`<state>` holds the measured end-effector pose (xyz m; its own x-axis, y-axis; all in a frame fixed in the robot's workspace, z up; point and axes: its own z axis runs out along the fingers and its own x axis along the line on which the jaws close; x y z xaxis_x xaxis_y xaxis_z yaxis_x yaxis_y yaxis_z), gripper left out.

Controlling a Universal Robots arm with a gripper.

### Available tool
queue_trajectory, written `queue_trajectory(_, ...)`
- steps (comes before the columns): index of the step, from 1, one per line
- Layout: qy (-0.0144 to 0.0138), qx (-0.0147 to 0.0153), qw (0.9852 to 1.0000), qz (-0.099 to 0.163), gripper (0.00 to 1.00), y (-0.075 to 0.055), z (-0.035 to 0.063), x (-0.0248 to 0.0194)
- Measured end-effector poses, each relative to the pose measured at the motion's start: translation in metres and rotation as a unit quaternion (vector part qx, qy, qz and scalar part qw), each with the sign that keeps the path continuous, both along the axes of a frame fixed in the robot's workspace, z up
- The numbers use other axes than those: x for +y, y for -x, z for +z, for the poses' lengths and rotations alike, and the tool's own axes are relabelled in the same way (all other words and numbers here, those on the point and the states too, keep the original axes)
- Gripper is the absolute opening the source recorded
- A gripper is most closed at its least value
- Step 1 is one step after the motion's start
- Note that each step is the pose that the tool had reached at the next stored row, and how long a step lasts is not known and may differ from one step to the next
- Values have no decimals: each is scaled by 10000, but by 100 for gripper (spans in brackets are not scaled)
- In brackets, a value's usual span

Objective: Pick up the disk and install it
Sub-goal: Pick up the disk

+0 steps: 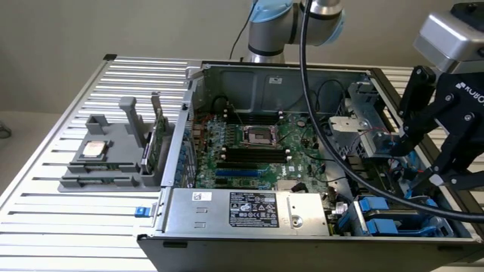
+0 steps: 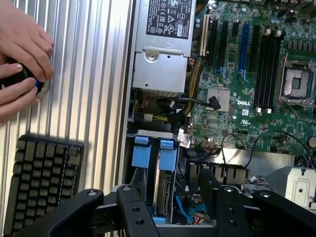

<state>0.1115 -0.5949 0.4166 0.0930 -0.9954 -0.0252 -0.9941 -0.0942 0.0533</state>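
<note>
We read "DELL" in white on the green motherboard (image 2: 227, 118), beside the dark memory slots. The power supply (image 1: 242, 211) carries a large black-and-white printed label (image 2: 170, 17) with rows of marks and fine print too small for us to read. A small white barcode sticker (image 1: 201, 196) sits near one corner of its housing. White lettering runs across the black body of the gripper (image 1: 414, 164); the picture's edge cuts it off, so we cannot read it whole.

The jaws are spread wide and grip nothing. In the exterior view they hang over the near corner of the open computer case (image 1: 272, 79), at the exterior view's right. The case lies on the slatted metal surface (image 1: 90, 226).

The disk (image 2: 168, 154) stands on edge in that corner in its bright blue carrier, just beside the power supply. A second blue carrier (image 2: 140, 150) stands close alongside it. In the wrist view the disk lies in the gap between the two black fingers (image 2: 131, 212), and we cannot tell whether either one touches it.

Outside the case, a black keyboard (image 2: 42, 182) lies on the surface, and a person's hands (image 2: 22, 44) hold a small dark round object. A grey holder (image 1: 113, 164) stands at the exterior view's left.
</note>
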Motion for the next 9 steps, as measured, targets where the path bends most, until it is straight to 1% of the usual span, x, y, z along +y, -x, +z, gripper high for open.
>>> queue_trajectory(1,0,-8,10000,0,44,0,0,0)
queue_trajectory(2,0,-14,10000,0,44,0,0,0)
queue_trajectory(3,0,-18,10000,0,38,-1,0,0)
queue_trajectory(4,0,-22,10000,0,38,-3,0,1)
queue_trajectory(6,1,-34,10000,-1,26,-19,1,0)
queue_trajectory(7,0,-41,10000,0,26,-40,1,0)
queue_trajectory(8,0,-48,10000,0,20,-65,1,0)
queue_trajectory(9,0,-61,10000,0,15,-89,-2,0)
